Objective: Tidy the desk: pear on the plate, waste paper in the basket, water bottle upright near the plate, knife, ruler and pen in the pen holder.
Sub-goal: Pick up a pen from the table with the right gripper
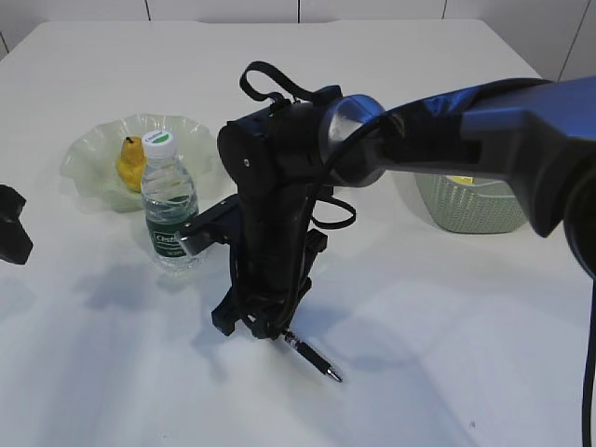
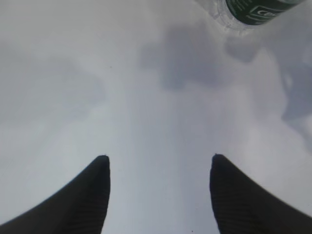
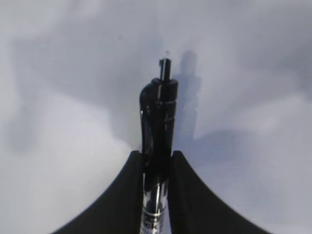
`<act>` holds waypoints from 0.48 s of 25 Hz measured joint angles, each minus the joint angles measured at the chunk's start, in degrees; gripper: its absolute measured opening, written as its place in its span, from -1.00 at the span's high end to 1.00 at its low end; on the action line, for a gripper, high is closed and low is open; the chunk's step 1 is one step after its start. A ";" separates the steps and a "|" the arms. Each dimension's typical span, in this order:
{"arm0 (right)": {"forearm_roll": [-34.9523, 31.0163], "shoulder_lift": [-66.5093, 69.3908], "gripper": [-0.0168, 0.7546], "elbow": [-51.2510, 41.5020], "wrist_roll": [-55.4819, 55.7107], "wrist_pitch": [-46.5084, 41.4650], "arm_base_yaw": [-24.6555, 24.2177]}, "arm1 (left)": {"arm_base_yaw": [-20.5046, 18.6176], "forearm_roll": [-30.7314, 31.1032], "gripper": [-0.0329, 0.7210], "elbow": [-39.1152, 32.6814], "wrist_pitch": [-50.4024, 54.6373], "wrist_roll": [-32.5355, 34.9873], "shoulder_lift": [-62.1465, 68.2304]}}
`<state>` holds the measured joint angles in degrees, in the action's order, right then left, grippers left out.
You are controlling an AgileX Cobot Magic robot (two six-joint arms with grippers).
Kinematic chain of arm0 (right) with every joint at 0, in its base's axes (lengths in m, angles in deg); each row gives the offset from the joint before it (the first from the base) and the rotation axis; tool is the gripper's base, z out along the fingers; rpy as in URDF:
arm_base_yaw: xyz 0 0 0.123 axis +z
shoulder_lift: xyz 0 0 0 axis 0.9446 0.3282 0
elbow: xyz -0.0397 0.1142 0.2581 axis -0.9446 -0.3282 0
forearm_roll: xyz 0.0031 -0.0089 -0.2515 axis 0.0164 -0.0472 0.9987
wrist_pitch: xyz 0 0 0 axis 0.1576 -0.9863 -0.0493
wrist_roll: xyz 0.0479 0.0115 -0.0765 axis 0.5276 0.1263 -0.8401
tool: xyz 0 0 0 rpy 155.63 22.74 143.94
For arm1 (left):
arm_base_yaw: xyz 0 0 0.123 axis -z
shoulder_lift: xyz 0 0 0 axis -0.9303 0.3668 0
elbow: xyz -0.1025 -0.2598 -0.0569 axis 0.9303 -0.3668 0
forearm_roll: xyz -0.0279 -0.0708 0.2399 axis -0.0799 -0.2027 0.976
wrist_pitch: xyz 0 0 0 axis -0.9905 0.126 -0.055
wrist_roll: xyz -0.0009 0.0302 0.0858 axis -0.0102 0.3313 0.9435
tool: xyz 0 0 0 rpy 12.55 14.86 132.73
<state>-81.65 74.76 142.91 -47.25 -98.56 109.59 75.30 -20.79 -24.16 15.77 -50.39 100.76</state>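
Note:
My right gripper (image 1: 272, 328) reaches across the middle of the white table and points down. It is shut on one end of a black and silver pen (image 1: 313, 358); the pen's free end slants down to the table surface. In the right wrist view the pen (image 3: 158, 112) sticks out between the closed jaws (image 3: 157, 156). My left gripper (image 1: 11, 226) is at the far left edge, open and empty (image 2: 160, 158). A clear water bottle (image 1: 168, 207) with a green label stands upright beside the glass plate (image 1: 88, 154), which holds the yellow pear (image 1: 130, 161). Knife, ruler and pen holder are out of view.
A pale green basket (image 1: 470, 203) stands at the right, partly hidden behind my right arm. The bottle's base shows at the top of the left wrist view (image 2: 251, 10). The table's far edge runs along the back wall.

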 joint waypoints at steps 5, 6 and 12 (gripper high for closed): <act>0.00 -1.98 0.72 0.03 0.00 -0.29 -1.84 | 0.00 0.09 -0.30 0.00 0.10 0.00 0.00; 0.00 -2.71 0.72 0.03 0.00 -0.33 -2.55 | 0.00 0.09 -0.30 0.00 0.10 0.00 0.00; -0.14 -8.72 0.72 0.03 0.00 -0.43 -8.31 | 0.00 0.09 -0.30 0.00 0.10 0.00 0.00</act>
<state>-81.79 66.03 142.94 -47.25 -98.99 101.28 75.30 -20.70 -24.16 15.87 -50.39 100.76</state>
